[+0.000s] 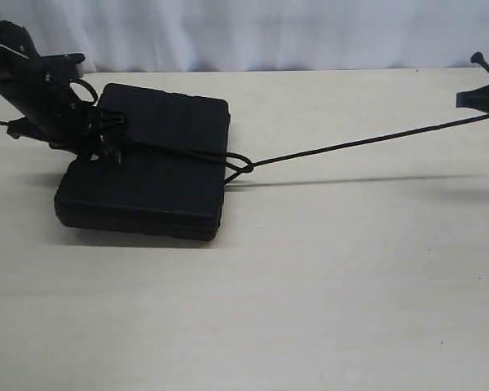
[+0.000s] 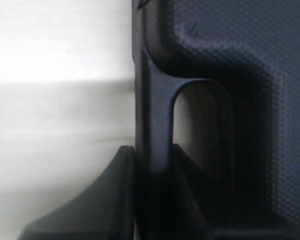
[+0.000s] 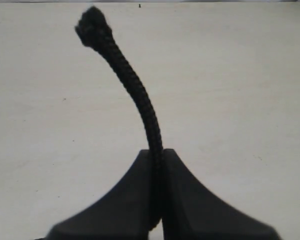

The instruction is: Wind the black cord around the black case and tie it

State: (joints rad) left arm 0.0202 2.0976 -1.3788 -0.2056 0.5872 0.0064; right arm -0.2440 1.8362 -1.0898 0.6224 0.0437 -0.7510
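Observation:
The black case (image 1: pixel 151 183) lies flat on the left of the table. The black cord (image 1: pixel 367 142) crosses its lid, forms a loose knot (image 1: pixel 240 165) at the case's right edge and runs taut to the right. My left gripper (image 1: pixel 108 134) sits at the case's left end, shut on the handle bar (image 2: pixel 152 115) beside the handle cutout (image 2: pixel 197 130). My right gripper (image 1: pixel 475 99) is far right, above the table, shut on the cord (image 3: pixel 135 92). The cord's frayed end (image 3: pixel 92 25) sticks out past the fingertips.
The pale table (image 1: pixel 326 277) spreads wide in front of and to the right of the case. A white curtain (image 1: pixel 269 32) hangs behind the table's far edge. The taut cord casts a shadow (image 1: pixel 350 180) on the tabletop.

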